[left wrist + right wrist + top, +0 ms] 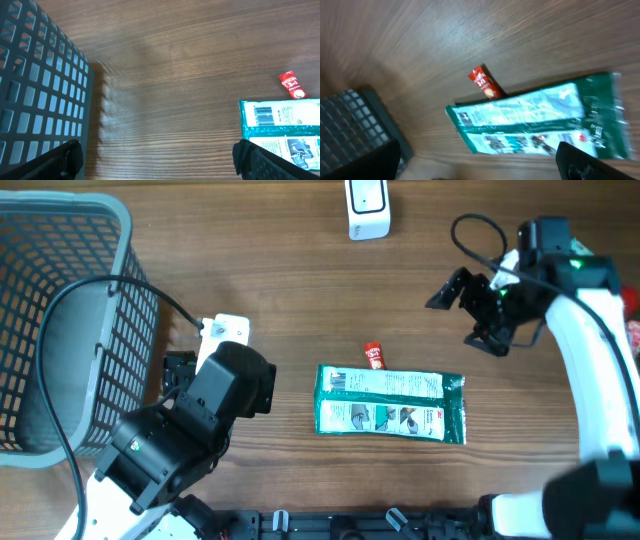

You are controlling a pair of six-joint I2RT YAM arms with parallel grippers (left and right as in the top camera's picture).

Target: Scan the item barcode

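Item: green packet [390, 405]. Lies flat on wooden desk [280, 270], right of centre, toward near edge, long side running left-right. Carries white printed panels on top. Shows barcode [263, 116] face-up at its left end; sharp in left wrist view, smeared in right wrist view. Not gripped, not touched by either arm.

Small red sachet [375, 357]: sits at packet's far edge, toward the left end. Touching or just beside it, can't tell which.

Left gripper [157, 165]: stands wide open, nothing held. Fingers [55, 160] show only as dark tips at the two bottom corners of wrist view, bare desk between them. Sits high at left, between grey mesh basket [120, 240] and packet's left end. Faces toward far side.

Right gripper [465, 315]: also spread wide, empty. Hangs at far right, beyond packet's right end, apart from it. Looks down on packet and sachet from above in wrist view, whole frame motion-blurred, fingers [590, 162] barely in at the bottom corners.

Basket: fills far left corner, upright, open top. Black cable [110, 280] arcs across its rim toward the left arm.

White device [367, 208]: stands at far edge near centre, well apart from packet and both grippers.
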